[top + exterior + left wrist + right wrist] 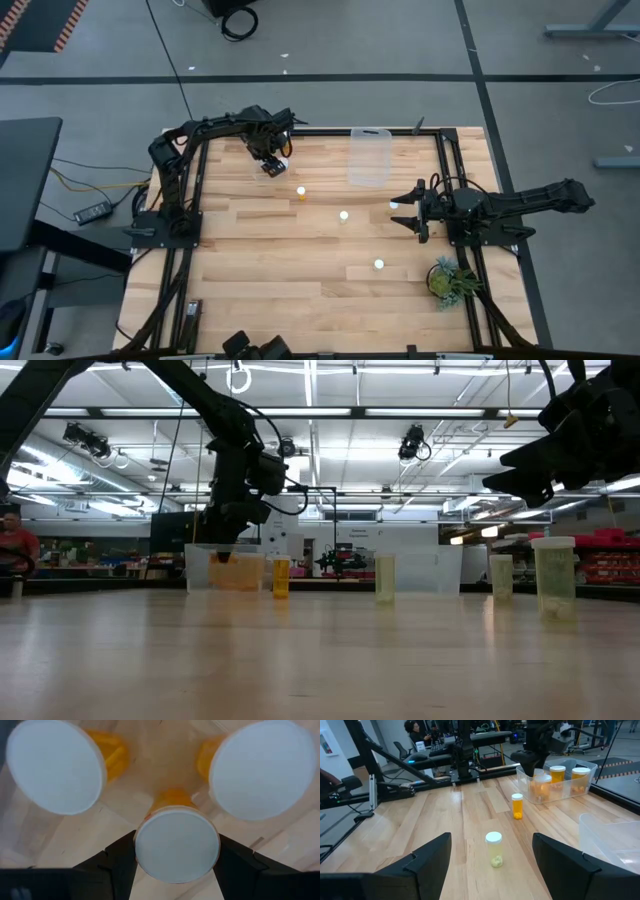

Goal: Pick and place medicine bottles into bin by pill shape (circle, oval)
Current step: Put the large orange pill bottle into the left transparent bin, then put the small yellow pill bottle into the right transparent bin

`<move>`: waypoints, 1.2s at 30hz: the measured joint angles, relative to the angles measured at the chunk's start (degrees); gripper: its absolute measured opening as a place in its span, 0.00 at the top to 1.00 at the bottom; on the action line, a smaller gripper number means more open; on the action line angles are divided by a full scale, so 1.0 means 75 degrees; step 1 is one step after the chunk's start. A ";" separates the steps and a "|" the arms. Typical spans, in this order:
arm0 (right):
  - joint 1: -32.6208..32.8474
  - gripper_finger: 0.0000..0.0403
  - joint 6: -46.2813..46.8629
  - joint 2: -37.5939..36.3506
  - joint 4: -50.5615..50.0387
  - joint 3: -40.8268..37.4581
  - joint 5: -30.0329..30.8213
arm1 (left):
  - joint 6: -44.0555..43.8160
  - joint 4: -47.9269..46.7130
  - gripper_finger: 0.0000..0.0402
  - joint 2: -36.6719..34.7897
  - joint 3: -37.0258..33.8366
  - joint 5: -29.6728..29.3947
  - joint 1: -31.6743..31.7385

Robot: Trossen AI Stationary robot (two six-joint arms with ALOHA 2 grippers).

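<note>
A white-capped bottle (pixel 176 843) sits gripped between the left gripper (pixel 176 865) jaws over the bin (pixel 559 782); released askew, it could topple its neighbours; right gripper (pixel 492 865) waits, jaws wide and empty.

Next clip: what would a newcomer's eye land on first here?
The left hand at the table's far edge, lowering a white-capped bottle into a clear tub beside two already there. Next, loose bottles dotted across the wood. The right hand waits open at the right side, near a second clear tub.
</note>
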 joint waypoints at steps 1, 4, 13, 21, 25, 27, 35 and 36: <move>-0.0002 0.29 0.0000 -0.0001 0.0001 0.0001 -0.0003 | 0.0036 -0.0007 0.43 0.0016 0.0000 -0.0002 0.0000; 0.0001 0.29 0.0000 -0.0003 0.0001 -0.0002 -0.0003 | 0.0059 -0.0029 0.42 0.0018 0.0000 -0.0003 0.0003; 0.0001 0.29 0.0000 0.0000 0.0001 -0.0002 -0.0003 | 0.0117 -0.0230 0.37 0.0015 0.0000 -0.0005 0.0038; -0.0002 0.29 0.0000 -0.0003 0.0001 -0.0002 -0.0003 | 0.0115 -0.0285 0.26 0.0014 0.0000 -0.0002 0.0036; -0.0002 0.29 0.0000 -0.0001 0.0001 -0.0001 -0.0002 | 0.0343 -0.0546 0.19 0.0012 0.0048 -0.0005 0.0038; -0.0001 0.29 0.0000 0.0000 0.0001 0.0000 -0.0003 | 0.0410 -0.0782 0.17 0.0008 0.0148 -0.0006 0.0038; 0.0000 0.29 0.0000 -0.0001 0.0001 -0.0002 -0.0002 | 0.0410 -0.1423 0.15 -0.0020 0.0877 -0.0002 -0.0028; -0.0001 0.29 0.0000 -0.0002 0.0001 -0.0002 -0.0001 | 0.0410 -0.1504 0.15 -0.0020 0.1004 -0.0002 -0.0049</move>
